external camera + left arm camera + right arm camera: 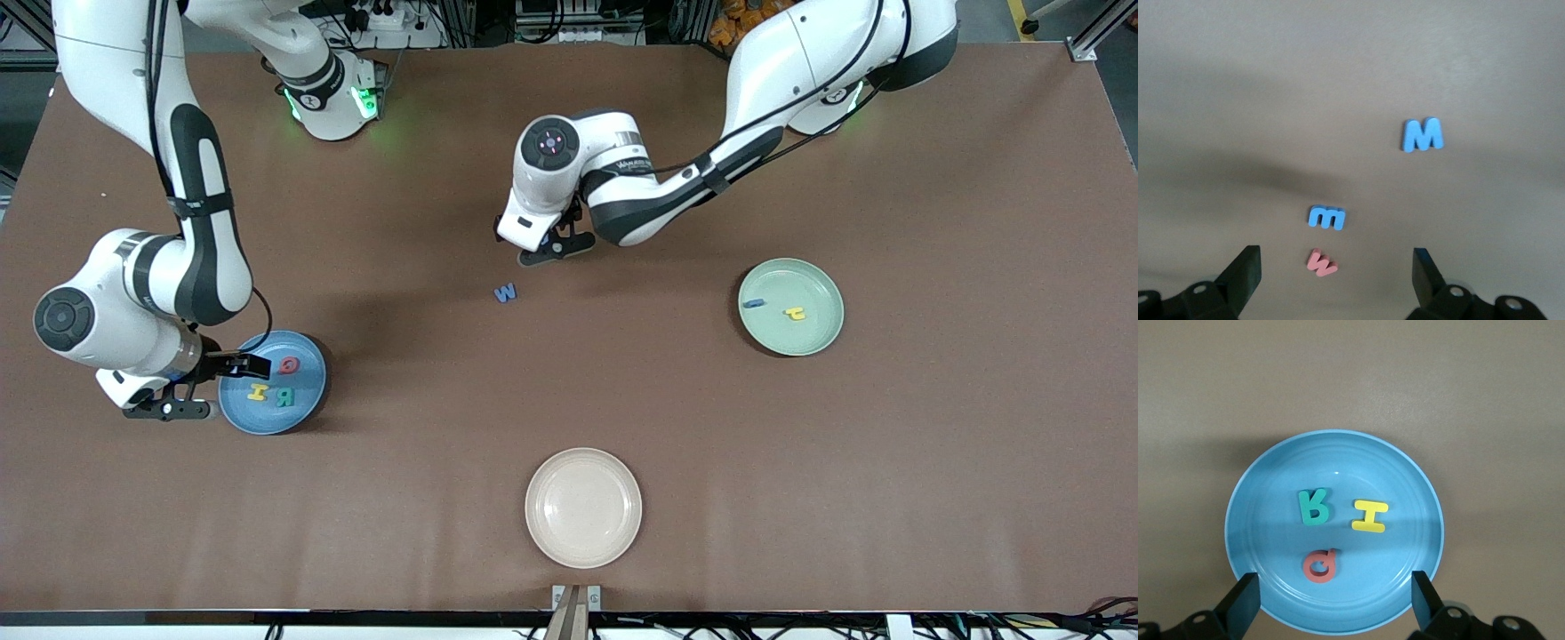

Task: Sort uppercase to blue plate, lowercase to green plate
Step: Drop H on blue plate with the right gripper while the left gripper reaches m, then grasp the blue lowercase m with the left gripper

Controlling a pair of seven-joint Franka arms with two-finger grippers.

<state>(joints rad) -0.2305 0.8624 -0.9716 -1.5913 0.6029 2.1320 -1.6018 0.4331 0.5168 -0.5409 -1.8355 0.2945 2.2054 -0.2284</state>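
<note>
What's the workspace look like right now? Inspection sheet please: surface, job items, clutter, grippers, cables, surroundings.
Surface: brown table, flat.
Job's things: blue plate holds red Q, teal R, yellow H. green plate holds dark blue i and yellow r-like letter. blue W lies on the table between the plates; blue m and red w lie on the table under the left gripper.
Clutter: cream plate, empty, nearest the front camera.
Grippers: left gripper open over the small m and w, holding nothing. right gripper open over the blue plate's edge, holding nothing.
Cables: along both arms; more at the table's edges.
Surroundings: frames and equipment by the bases.
</note>
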